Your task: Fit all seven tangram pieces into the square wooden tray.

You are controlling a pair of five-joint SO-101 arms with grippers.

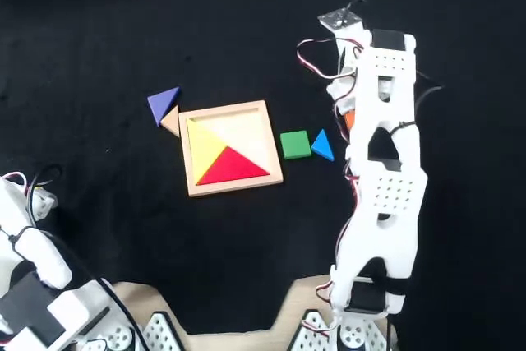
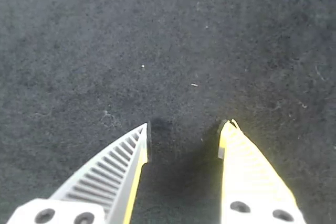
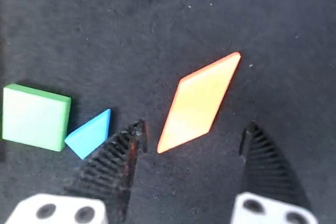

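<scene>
The square wooden tray point(image 1: 269, 134) lies mid-table with a yellow triangle point(image 1: 205, 143) and a red triangle point(image 1: 233, 166) inside it. A purple triangle point(image 1: 163, 102) and a tan triangle point(image 1: 172, 122) lie off its far-left corner. The green square point(image 1: 295, 145) point(image 3: 34, 117) and blue triangle point(image 1: 322, 145) point(image 3: 90, 132) lie right of the tray. An orange parallelogram point(image 3: 200, 101) rests flat on the cloth, just ahead of my open right gripper point(image 3: 192, 137), under the right arm point(image 1: 382, 162). My left gripper point(image 2: 184, 135) hovers open above bare cloth at the near left.
Black cloth covers the table. The left arm's white body point(image 1: 33, 285) sits at the near-left corner. Cables point(image 1: 316, 55) trail by the right arm's far end. Bare wood point(image 1: 279, 318) shows at the near edge.
</scene>
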